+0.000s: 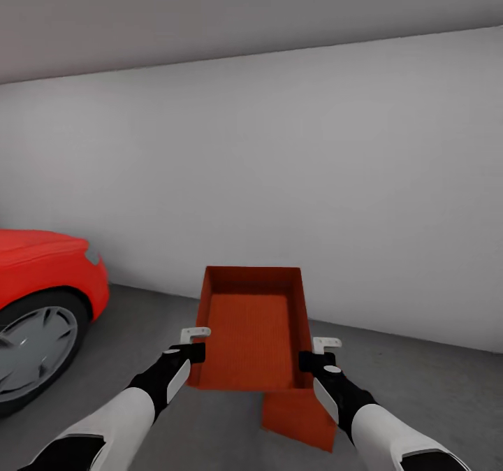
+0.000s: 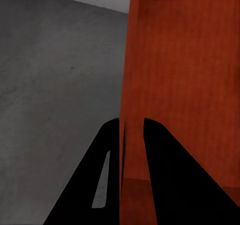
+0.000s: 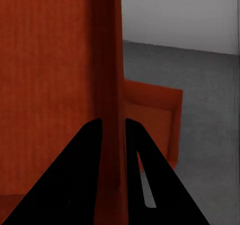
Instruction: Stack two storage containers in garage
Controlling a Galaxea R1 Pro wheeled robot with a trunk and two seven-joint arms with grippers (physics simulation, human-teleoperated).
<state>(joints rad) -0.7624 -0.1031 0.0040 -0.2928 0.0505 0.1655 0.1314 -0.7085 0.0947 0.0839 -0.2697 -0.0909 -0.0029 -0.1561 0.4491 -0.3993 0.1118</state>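
I hold one red-orange storage container [image 1: 251, 331] in the air between both arms, open top facing me. My left gripper [image 1: 197, 345] is shut on its left wall, and my right gripper [image 1: 307, 354] is shut on its right wall. In the left wrist view the thin wall [image 2: 180, 75] runs between the black fingers of the left gripper [image 2: 131, 122]. The right wrist view shows the same for the right gripper [image 3: 113, 120] on its wall [image 3: 55, 75]. The other storage container [image 1: 300, 418] rests on the grey garage floor [image 1: 140, 359] under the held one, mostly hidden; a corner of it [image 3: 155, 110] is visible.
A red car [image 1: 42, 275] with a grey wheel stands at the left. A plain grey-white wall [image 1: 279, 177] closes the room a short way behind the containers. Bare concrete lies to the right [image 3: 210, 95] and left [image 2: 50, 85].
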